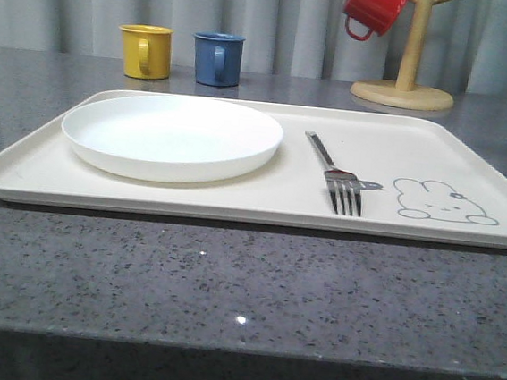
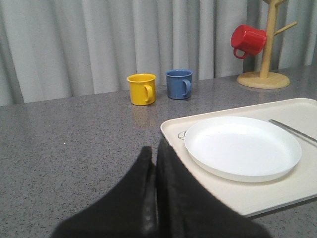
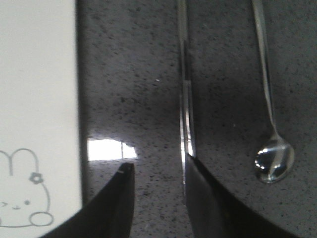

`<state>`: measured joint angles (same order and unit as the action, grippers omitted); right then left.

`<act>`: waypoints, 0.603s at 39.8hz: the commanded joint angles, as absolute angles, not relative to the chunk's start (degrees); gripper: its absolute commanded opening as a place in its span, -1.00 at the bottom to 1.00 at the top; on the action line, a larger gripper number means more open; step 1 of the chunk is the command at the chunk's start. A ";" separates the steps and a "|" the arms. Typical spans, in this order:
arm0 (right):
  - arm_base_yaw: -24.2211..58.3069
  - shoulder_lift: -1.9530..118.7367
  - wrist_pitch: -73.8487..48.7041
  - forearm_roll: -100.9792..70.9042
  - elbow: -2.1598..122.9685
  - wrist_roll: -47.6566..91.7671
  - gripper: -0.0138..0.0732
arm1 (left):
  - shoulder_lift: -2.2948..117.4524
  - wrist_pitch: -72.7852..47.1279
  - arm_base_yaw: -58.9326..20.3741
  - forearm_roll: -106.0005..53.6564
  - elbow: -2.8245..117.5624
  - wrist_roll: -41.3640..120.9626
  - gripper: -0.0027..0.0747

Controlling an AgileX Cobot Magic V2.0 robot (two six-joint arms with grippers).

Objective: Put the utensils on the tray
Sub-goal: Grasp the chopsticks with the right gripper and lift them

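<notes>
Speckled grey bench (image 3: 148,74); chopsticks (image 3: 186,99) beside tray (image 3: 39,74), right gripper (image 3: 158,198) jaws wide astride, left gripper (image 2: 156,198) closed; best gripped squarely, both sticks together.

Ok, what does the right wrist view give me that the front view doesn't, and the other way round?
Right wrist view: the chopsticks and the spoon lying on the dark countertop beside the tray, with the open right tool above them, one finger close against the chopsticks.

Front view: the fork already on the tray, the white plate, the yellow mug, the blue mug and the red mug on its wooden stand.

Both: the tray with its rabbit drawing.
</notes>
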<state>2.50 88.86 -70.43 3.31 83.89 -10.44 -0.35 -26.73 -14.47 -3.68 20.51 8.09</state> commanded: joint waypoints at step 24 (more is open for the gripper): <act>-7.42 94.59 -63.63 -5.42 79.57 4.96 0.12 | -0.42 -21.54 -14.37 -4.24 21.85 7.42 -0.98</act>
<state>-7.19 95.55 -65.04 -4.86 78.39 3.78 -0.35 -26.73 -14.47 -3.68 20.51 8.09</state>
